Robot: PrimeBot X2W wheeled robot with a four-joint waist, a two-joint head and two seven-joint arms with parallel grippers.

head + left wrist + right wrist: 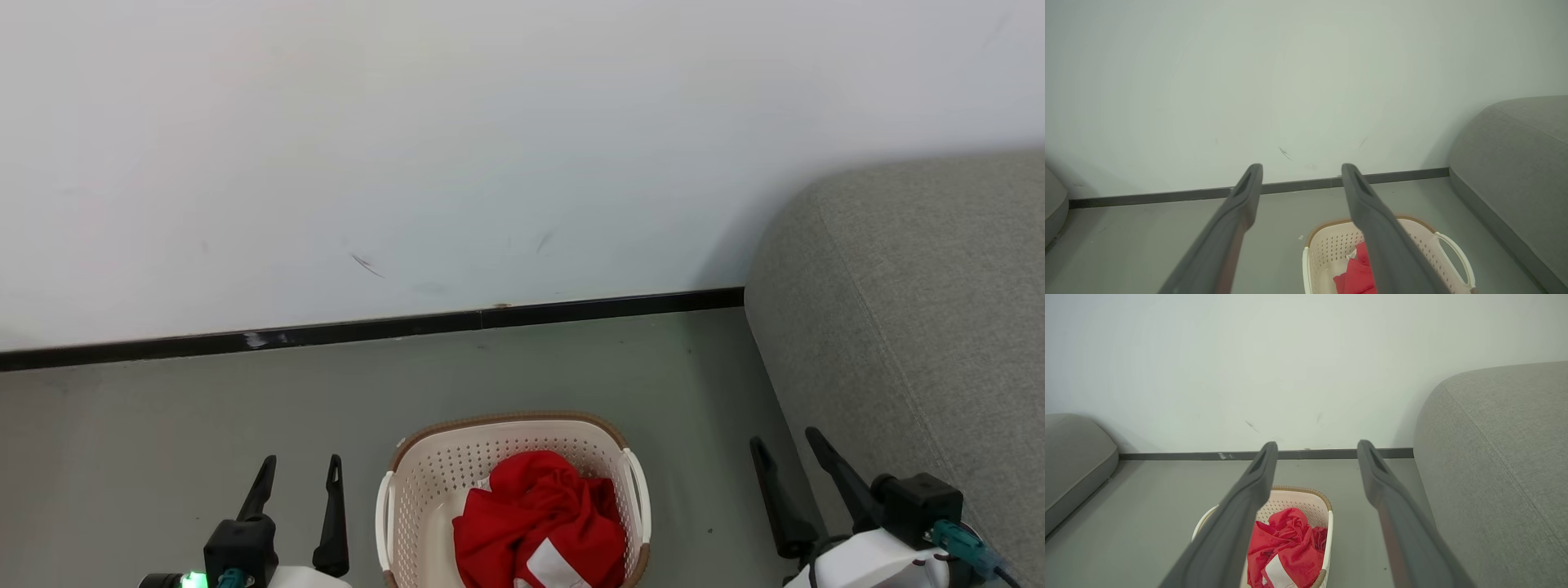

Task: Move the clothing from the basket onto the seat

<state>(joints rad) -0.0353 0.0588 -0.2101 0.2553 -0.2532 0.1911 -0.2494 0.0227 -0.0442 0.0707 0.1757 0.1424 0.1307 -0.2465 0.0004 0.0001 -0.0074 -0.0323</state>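
Note:
The red clothing (539,523) lies crumpled in the cream perforated basket (424,482) on the floor at the bottom centre of the head view; a white panel shows on it. The basket (1319,498) and clothing (1286,543) also appear in the right wrist view, and the basket (1327,245) with clothing (1357,273) in the left wrist view. The grey seat (922,327) stands to the right. My left gripper (300,467) hangs open left of the basket. Open too, my right gripper (788,441) is between basket and seat. Both are empty.
A pale wall with a dark skirting board (367,331) runs behind the basket. Grey floor (204,416) surrounds it. A second grey cushioned piece (1073,461) sits at the far left in the right wrist view.

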